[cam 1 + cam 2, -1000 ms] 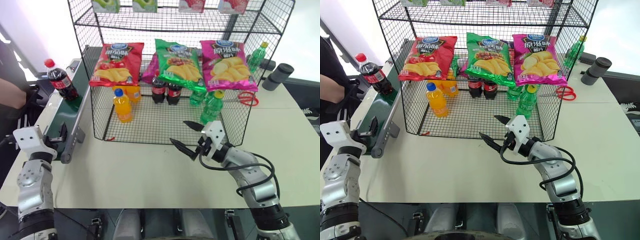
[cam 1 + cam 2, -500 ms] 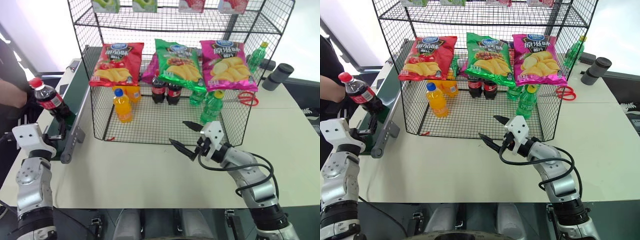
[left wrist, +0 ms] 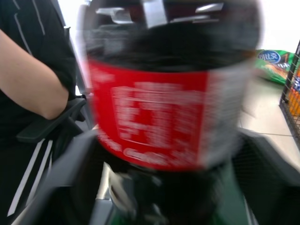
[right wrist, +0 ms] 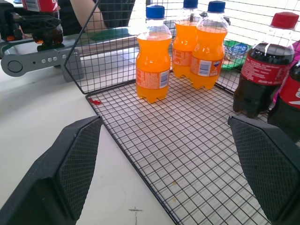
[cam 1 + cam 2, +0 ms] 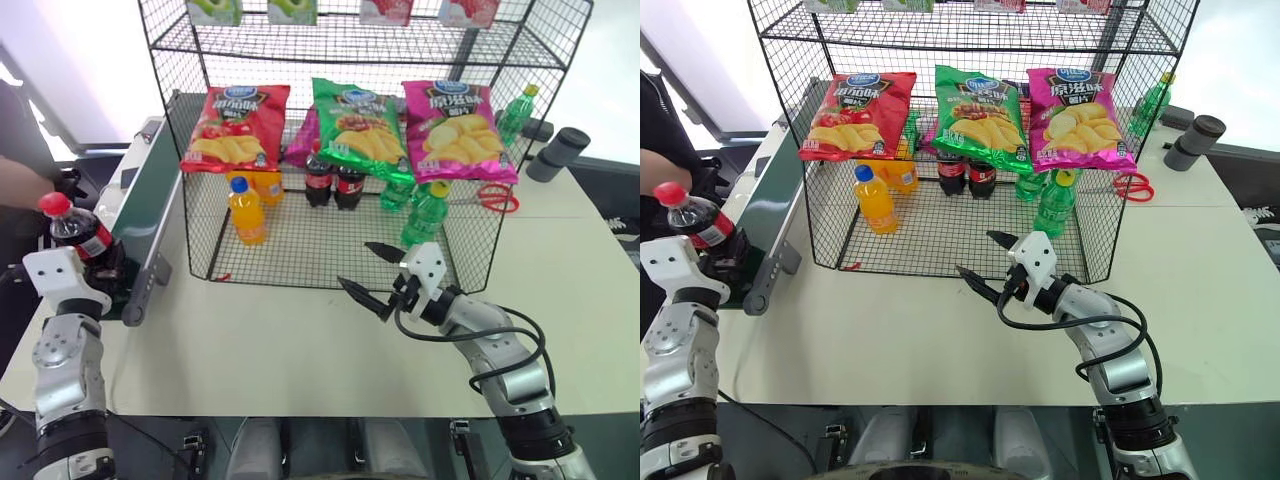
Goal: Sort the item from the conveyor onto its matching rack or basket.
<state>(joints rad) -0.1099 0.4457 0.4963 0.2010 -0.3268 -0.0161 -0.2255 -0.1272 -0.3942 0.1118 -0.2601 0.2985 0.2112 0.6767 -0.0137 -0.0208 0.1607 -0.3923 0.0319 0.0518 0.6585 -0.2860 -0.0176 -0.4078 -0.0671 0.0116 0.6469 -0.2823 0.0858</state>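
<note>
A pale table [image 5: 280,350] carries the tall black wire rack [image 5: 480,250] at its middle. The green-belted conveyor [image 5: 150,215] runs along its left edge, and red scissors [image 5: 490,197] and a grey cylinder [image 5: 558,153] lie to the right.

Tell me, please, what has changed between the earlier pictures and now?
The cola bottle travelled down the conveyor to its near end, and the left gripper, open a second ago, is now closing its jaws on it. The right gripper stayed open in front of the wire rack; the rack's contents did not move.
</note>
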